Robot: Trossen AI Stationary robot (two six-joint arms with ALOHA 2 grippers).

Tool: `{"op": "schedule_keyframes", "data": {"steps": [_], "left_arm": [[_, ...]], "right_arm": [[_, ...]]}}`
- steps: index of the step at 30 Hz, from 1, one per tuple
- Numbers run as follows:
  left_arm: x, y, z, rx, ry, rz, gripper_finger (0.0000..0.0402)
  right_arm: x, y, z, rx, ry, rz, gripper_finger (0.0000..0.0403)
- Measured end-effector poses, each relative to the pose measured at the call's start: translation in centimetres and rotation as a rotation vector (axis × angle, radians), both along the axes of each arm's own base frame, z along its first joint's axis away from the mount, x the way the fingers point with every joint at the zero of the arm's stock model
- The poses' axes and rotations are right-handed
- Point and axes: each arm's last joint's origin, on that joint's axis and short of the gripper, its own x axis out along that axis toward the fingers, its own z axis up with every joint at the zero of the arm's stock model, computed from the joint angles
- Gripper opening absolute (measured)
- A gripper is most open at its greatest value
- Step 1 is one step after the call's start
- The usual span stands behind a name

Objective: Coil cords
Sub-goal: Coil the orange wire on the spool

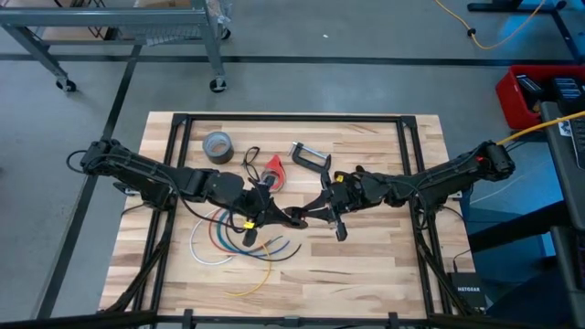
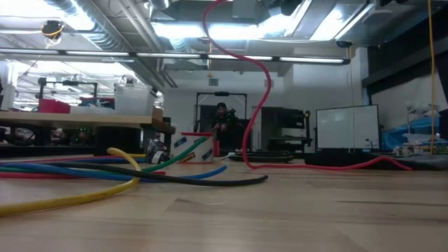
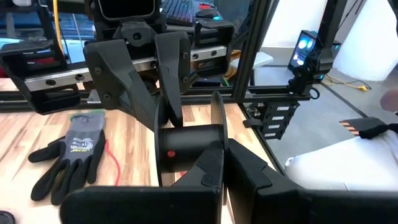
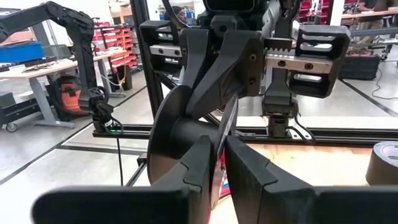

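A small black spool (image 1: 297, 217) hangs above the middle of the table between my two grippers. My left gripper (image 3: 225, 171) comes at it from the table's left, my right gripper (image 4: 222, 155) from the right, and only the left is shut on the spool. The spool's barrel (image 3: 186, 146) lies level. The thin red wire (image 2: 262, 91) climbs in loose curves from the table (image 2: 329, 166) and leaves the top of the low view. Where it joins the spool is hidden. Neither gripper appears in the low view. My left gripper pinches the rim of one thin flange (image 3: 217, 124) between its two fingers. The fingers reach in from the table's left, tipped slightly down. The spool is lifted clear of the table. My right gripper has a flange rim (image 4: 227, 121) between its two part-open fingers, not yet pinched, about level, from the table's right. The spool's wide flange (image 4: 166, 140) stands upright beside the fingers, well above the table.
A grey tape roll (image 1: 218, 146), a red cone-shaped piece (image 1: 274, 169) and a black clamp (image 1: 311, 157) lie at the far side. Fanned coloured wires (image 1: 233, 242) spread near the left arm. A grey glove (image 3: 68, 155) lies on the wood.
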Motion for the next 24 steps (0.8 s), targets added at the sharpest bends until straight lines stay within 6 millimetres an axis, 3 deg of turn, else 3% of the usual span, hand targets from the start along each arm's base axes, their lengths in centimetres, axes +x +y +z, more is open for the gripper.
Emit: {"op": "schedule_keyframes", "data": {"steps": [7, 13, 24], "left_arm": [[0.06, -0.02, 0.23, 0.022, -0.032, -0.01, 0.0], [0.06, -0.01, 0.25, 0.019, -0.033, -0.005, 0.0], [0.03, 0.07, 0.32, -0.058, -0.017, 0.016, 0.0021]], "right_arm": [[-0.02, 0.07, 0.01, 0.001, -0.001, 0.025, 0.0049], [-0.01, 0.03, 0.0, 0.001, 0.001, 0.021, 0.0009], [0.02, 0.0, -0.05, 0.0, 0.003, 0.01, 0.0007]]}}
